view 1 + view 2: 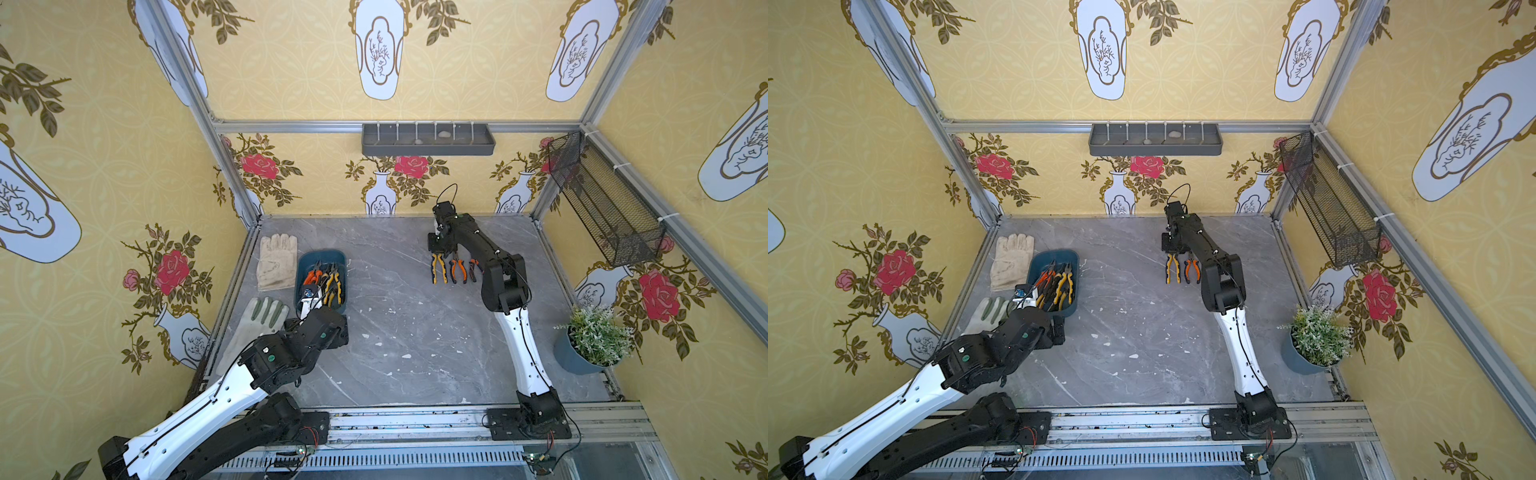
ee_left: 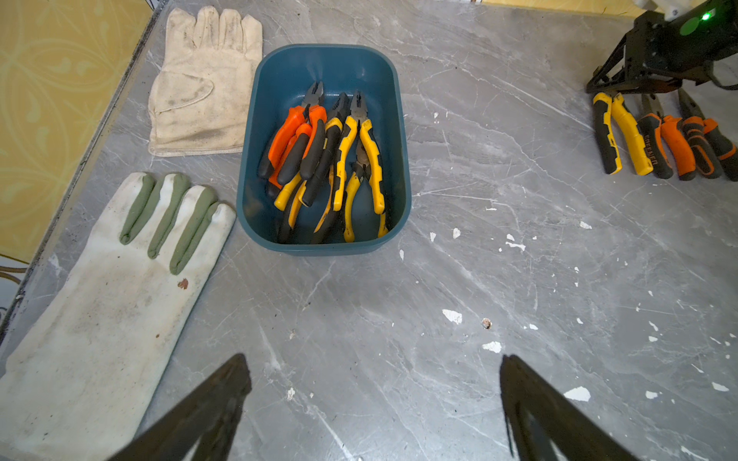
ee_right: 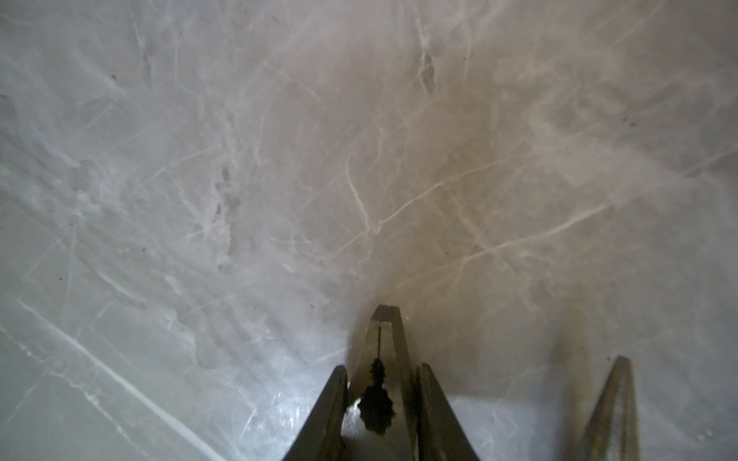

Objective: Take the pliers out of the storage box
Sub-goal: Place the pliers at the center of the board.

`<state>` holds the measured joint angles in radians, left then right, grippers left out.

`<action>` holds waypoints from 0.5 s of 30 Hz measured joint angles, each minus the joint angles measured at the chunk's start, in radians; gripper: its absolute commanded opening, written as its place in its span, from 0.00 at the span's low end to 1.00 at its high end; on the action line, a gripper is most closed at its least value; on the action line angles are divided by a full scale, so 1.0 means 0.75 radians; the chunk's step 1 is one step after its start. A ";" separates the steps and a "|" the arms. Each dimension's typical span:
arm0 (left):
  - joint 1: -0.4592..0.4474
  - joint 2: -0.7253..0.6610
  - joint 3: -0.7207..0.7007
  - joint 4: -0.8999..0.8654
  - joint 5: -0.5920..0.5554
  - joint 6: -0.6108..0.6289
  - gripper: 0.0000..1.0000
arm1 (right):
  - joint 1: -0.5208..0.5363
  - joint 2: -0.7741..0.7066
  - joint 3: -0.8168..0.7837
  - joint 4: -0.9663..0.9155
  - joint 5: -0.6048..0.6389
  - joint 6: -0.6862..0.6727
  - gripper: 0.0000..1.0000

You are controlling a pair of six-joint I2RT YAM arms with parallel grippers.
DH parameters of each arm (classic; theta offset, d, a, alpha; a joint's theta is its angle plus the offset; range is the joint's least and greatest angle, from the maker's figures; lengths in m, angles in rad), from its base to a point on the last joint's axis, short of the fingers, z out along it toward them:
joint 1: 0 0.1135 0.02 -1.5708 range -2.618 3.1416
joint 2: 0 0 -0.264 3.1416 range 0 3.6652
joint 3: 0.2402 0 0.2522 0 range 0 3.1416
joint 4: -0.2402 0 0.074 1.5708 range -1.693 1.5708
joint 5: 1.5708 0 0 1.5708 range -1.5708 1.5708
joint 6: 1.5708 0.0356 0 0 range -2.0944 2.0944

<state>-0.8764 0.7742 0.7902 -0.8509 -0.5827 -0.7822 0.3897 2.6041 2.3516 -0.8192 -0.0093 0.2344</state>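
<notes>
As the tabletop (image 1: 395, 340) is being read from its 9 o'clock edge across to 3 o'clock, the items are lying as follows.

- Cream glove (image 1: 277, 262): lying flat at 10 o'clock, fingers pointing to 12.
- Green-fingered glove (image 1: 259, 318): lying flat at 8 o'clock, its cuff passing under the left arm in both top views.
- Storage box (image 2: 319, 66): sitting just beside both gloves on their 3 o'clock side, long axis running 12 to 6.
- Heaped pliers (image 2: 331, 159): lying crossed inside the box, orange and yellow handles mixed.
- Left pincer (image 2: 372, 357): hovering off the box's 6 o'clock end, spread wide, carrying nothing.
- Grey tray (image 1: 428, 139): hanging on the 12 o'clock wall.
- Yellow-handled pliers (image 1: 438, 268) and two orange-handled pliers (image 1: 457, 270) (image 1: 473, 270): lying in a row at 1 o'clock, well apart from the box, handles pointing to 6.
- Right pincer (image 3: 382, 368): standing over the yellow-handled pliers' metal head, fingers narrow and sitting close on either side; whether it is gripping cannot be told.
- Potted plant (image 1: 594, 336): standing at 4 o'clock.
- Mesh basket (image 1: 602, 199): hanging on the 3 o'clock wall.
</notes>
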 measured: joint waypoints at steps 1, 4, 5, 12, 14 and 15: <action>0.000 0.002 0.000 0.000 0.001 0.001 0.99 | -0.001 0.000 -0.001 0.007 0.005 0.000 0.31; 0.000 0.000 -0.001 0.000 0.001 0.001 0.99 | -0.002 0.000 -0.004 0.021 0.019 0.000 0.33; 0.000 -0.002 -0.001 0.000 0.001 0.000 0.99 | -0.002 -0.001 -0.007 0.025 0.022 0.000 0.34; 0.000 -0.009 -0.011 0.006 0.003 0.000 0.99 | -0.002 -0.007 -0.020 0.040 0.024 0.000 0.43; 0.000 -0.009 -0.012 0.007 0.007 0.000 0.99 | -0.002 -0.009 -0.013 0.035 0.024 0.001 0.50; 0.000 -0.009 -0.012 0.007 0.009 0.000 0.99 | -0.002 -0.009 0.005 0.014 0.025 0.001 0.51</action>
<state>-0.8764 0.7673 0.7815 -0.8455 -0.5762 -0.7822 0.3882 2.5973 2.3554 -0.8089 0.0093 0.2352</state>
